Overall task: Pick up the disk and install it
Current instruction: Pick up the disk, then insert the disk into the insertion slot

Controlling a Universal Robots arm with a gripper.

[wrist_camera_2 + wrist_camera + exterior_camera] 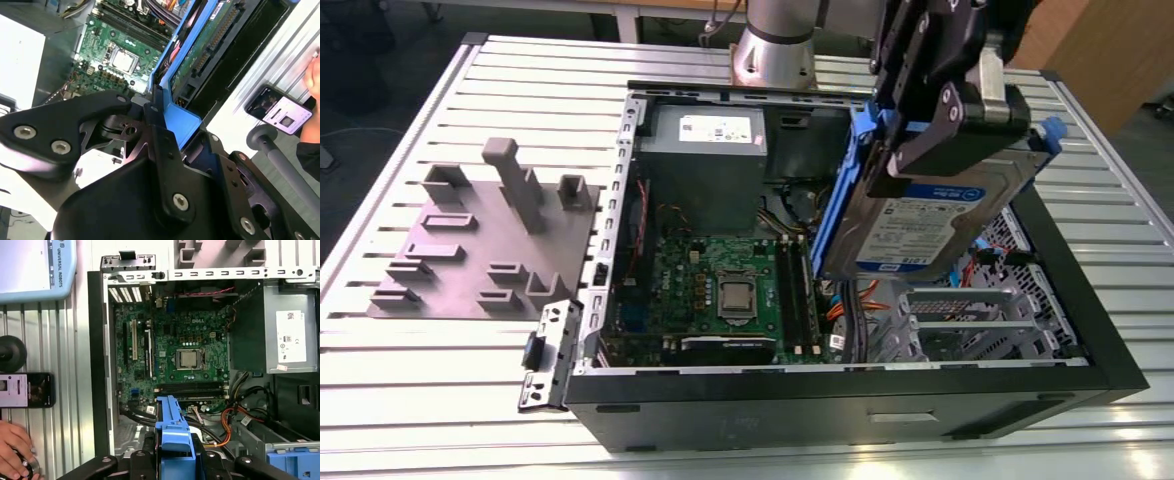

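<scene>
Slotted aluminium table (400, 380) carries an open computer case (854, 400) lying on its side, motherboard (720, 285) exposed. Pick-up is complete: the gripper (937, 135) is clamped on the upper edge of the disk (921, 225), which hangs above the case interior in the upper right of the exterior view. Installation is judged outstanding — the metal drive cage (961, 325) below appears empty. Disk appearance: silver body, white-and-blue label facing the camera, blue carrier frame along its edges, steeply tilted — almost on edge.
</scene>
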